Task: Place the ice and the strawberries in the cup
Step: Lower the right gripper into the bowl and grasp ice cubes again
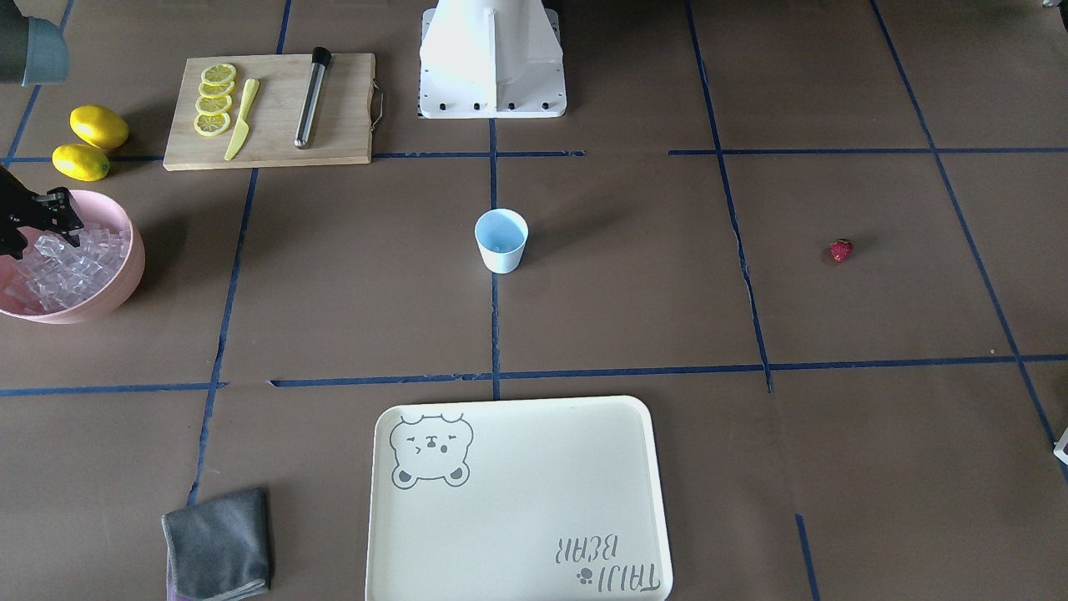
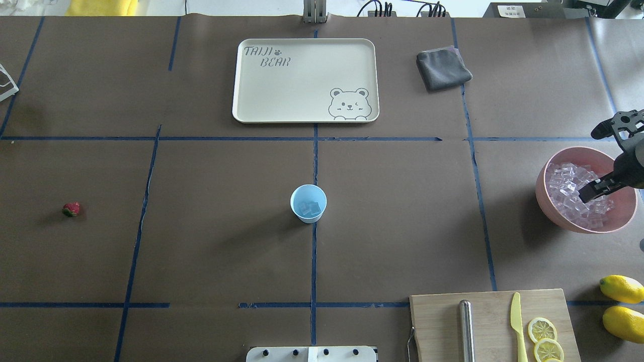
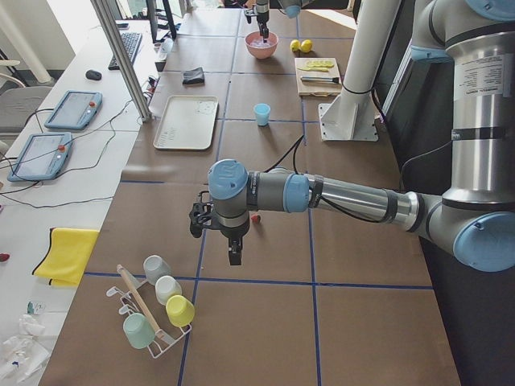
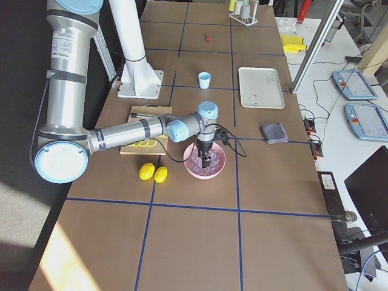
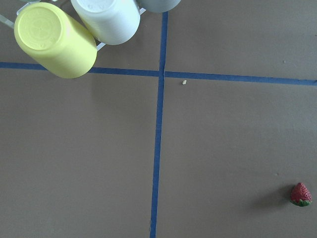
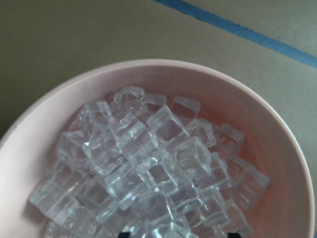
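Note:
The pale blue cup stands upright at the table's middle with a couple of ice cubes in it. Many clear ice cubes fill the pink bowl at the robot's right. My right gripper hangs over the ice in the bowl, and its two dark tips at the wrist view's bottom edge stand apart with nothing between them. The red strawberry lies alone at the far left, also seen in the left wrist view. My left gripper hovers above the table near the strawberry. I cannot tell whether it is open or shut.
A cutting board holds lemon slices, a yellow knife and a metal rod. Two lemons lie beside it. A cream tray and a grey cloth lie at the far side. A rack of cups stands near the left arm.

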